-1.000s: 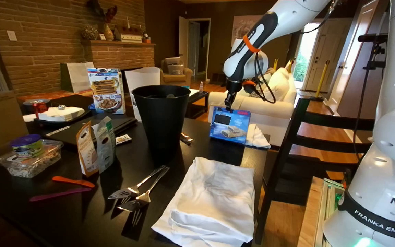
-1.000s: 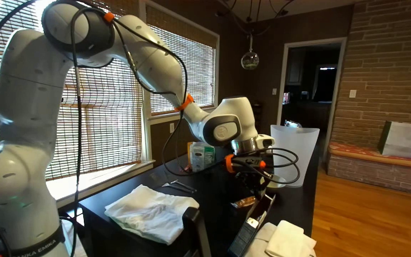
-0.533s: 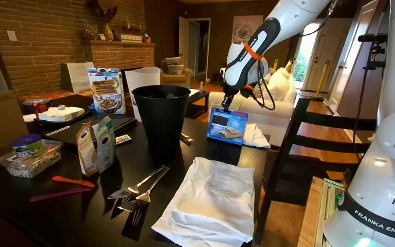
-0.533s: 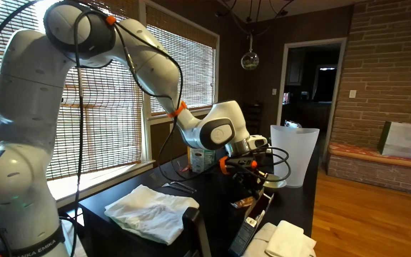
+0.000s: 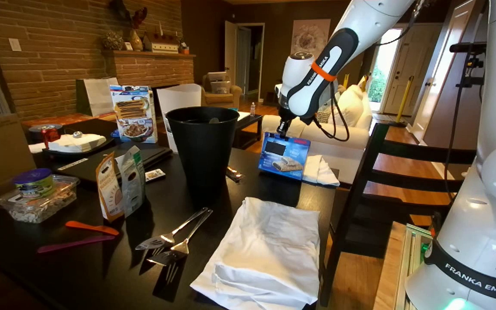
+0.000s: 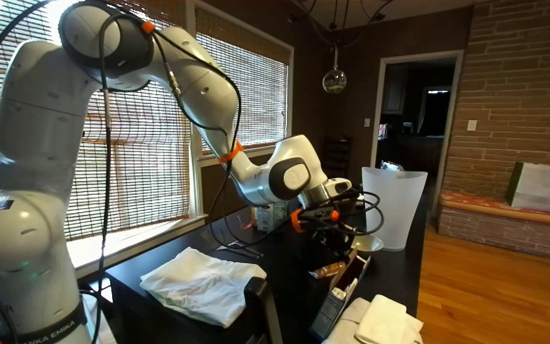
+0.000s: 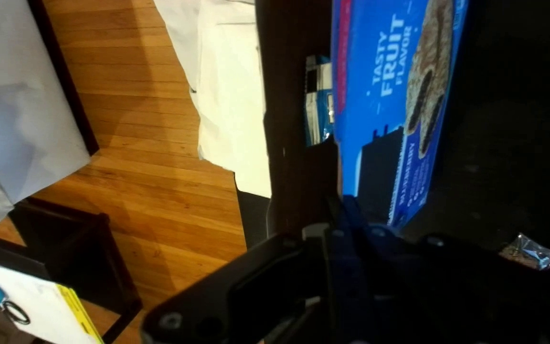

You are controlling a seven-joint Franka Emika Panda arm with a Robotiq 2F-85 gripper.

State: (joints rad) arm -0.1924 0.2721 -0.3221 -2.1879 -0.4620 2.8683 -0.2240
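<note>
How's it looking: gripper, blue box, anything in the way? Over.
Gripper clamped on blue box, at its top edge. Box open on top, packet inside. Wrapped bar and black bin nearby.

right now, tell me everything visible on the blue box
The blue box looks like printed cardboard: red patch, pictured bars, "TASTY FRUIT FLAVOR", a dark, seemingly cut-out rectangle. Open-topped and roughly upright near an edge of the table, it holds a packet. The fingers appear to pinch its top edge; base contact is unclear.
</note>
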